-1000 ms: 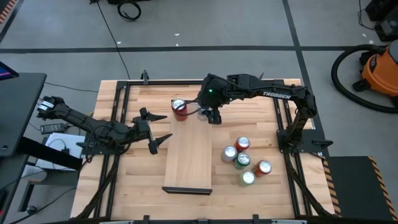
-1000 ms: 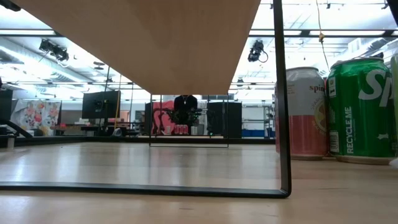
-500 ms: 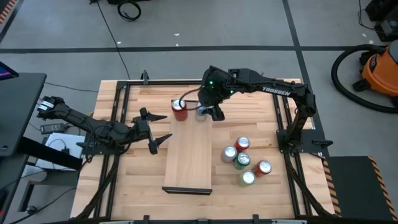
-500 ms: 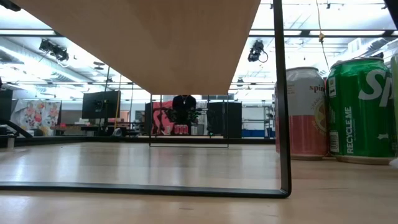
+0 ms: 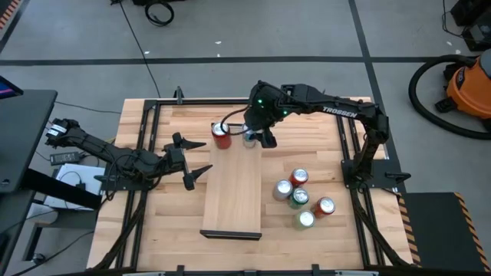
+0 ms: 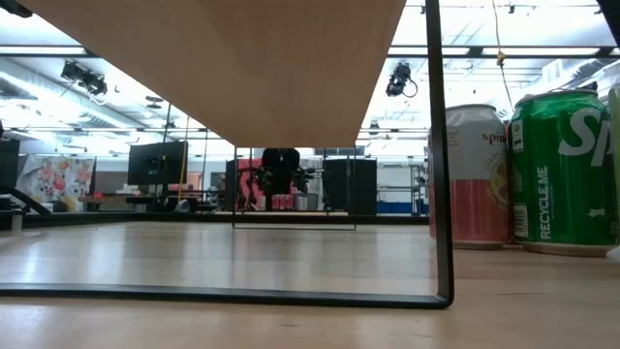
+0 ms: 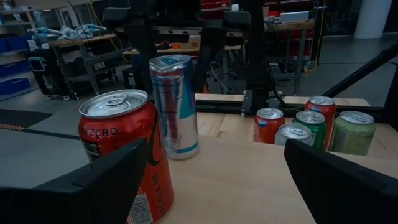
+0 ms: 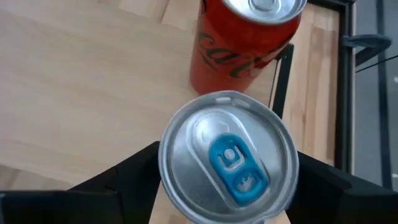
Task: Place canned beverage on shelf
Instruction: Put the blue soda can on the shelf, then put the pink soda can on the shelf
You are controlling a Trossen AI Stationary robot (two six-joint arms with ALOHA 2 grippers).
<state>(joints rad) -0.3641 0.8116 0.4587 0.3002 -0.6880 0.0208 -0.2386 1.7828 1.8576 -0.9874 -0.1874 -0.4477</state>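
Silver and slim, the tall can (image 7: 175,106) with the blue tab stands upright at the far end of the shelf (image 5: 234,188), just beside a red cola can (image 5: 222,135) that stands at the shelf's far left corner. The right gripper (image 5: 255,138) hangs right over the tall can; in the right wrist view its two dark fingers (image 8: 121,174) flank the silver lid (image 8: 229,155) on either side, spread about as wide as the can. Whether the pads press the can's wall or stand just off it cannot be told, since the lid hides the contact.

The left gripper (image 5: 192,161) waits off the shelf's left long edge, near its far half. Its fingers (image 7: 93,186) are spread wide and hold nothing; the left wrist view looks between them across the shelf top at the two standing cans.

Five more cans (image 5: 301,199) are clustered on the tabletop (image 5: 169,222) to the right of the shelf, near its middle and near end: red, silver and green tops. The low view looks under the shelf board, with a pink can (image 6: 470,174) and a green can (image 6: 560,170) standing just right of the shelf's dark leg (image 6: 438,155).
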